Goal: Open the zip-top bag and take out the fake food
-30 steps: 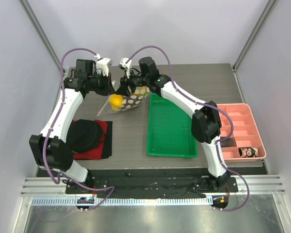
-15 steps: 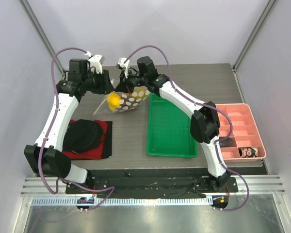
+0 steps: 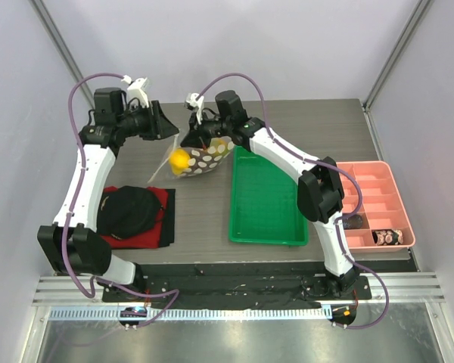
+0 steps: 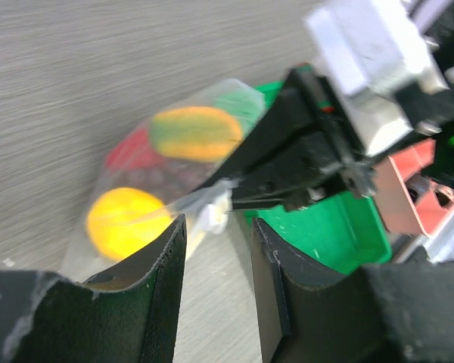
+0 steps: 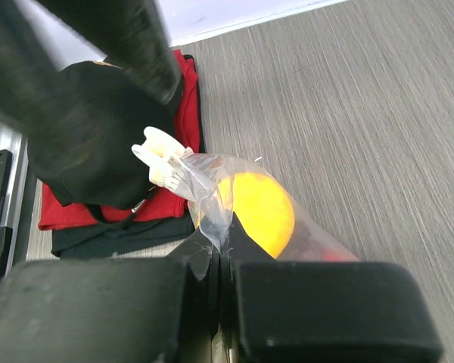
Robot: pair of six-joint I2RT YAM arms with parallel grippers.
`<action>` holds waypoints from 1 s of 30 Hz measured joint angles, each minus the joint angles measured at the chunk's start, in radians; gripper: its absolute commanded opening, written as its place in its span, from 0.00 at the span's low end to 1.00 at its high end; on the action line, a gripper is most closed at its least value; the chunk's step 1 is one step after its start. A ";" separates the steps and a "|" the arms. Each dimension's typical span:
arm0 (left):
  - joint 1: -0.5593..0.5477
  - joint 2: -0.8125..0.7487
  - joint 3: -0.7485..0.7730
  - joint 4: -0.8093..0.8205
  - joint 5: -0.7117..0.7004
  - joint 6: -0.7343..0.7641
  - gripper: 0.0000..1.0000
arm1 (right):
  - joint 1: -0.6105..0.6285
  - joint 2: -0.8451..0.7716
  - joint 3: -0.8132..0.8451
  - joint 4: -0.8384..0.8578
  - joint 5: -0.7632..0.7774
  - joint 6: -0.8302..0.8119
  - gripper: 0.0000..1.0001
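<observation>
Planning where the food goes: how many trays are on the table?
2: the green tray in the middle of the table, and the pink divided tray at its right edge. None seems hidden.

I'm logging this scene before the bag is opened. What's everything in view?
clear white-dotted plastic zip-top bag: one, clear, held in the air, rear centre
plastic toy foods: at least three, yellow, orange-green, red, inside the bag
green plastic tray: one, green, centre
pink compartment box: one, pink, right edge
small dark lumps: a few, black-brown, in that box
red cloth: one, red, left, under black rounded object
left pincer: black, open beside bag
right pincer: black, shut on bag
</observation>
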 measured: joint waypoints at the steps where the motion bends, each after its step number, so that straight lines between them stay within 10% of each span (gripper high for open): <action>1: 0.000 0.000 -0.003 0.006 0.019 -0.001 0.40 | 0.000 0.000 -0.001 0.001 -0.001 0.002 0.01; 22: -0.008 0.066 -0.003 0.010 0.031 0.048 0.31 | -0.006 0.000 -0.002 0.027 -0.024 0.071 0.01; 30: -0.019 0.090 0.024 0.016 0.033 0.047 0.09 | -0.006 0.000 -0.001 0.028 -0.032 0.081 0.02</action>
